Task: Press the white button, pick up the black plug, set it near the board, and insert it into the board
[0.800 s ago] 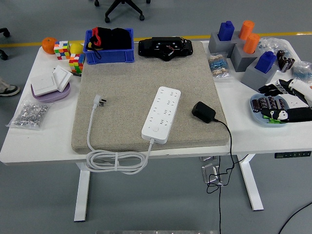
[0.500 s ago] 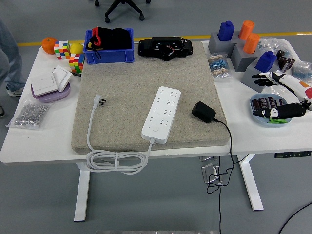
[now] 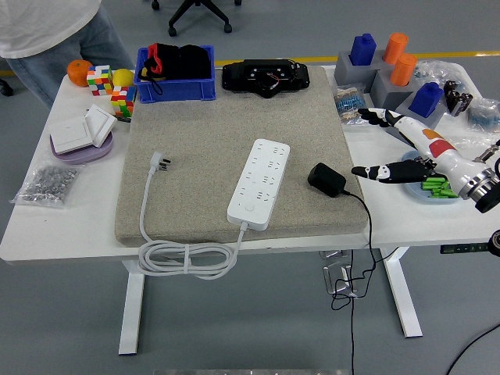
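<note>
head view: right hand (image 3: 402, 148) is in from the right edge, fingers (image 3: 375, 171) spread apart and gripping nothing, over the white table (image 3: 70, 226) just right of the grey mat (image 3: 203, 156). black plug (image 3: 326, 179) lies on the mat's right part, near the hand but apart from it, its cable running off the near edge. white power board (image 3: 260, 182) lies on the mat just left of the plug. a person (image 3: 55, 35) stands at the far left corner.
</note>
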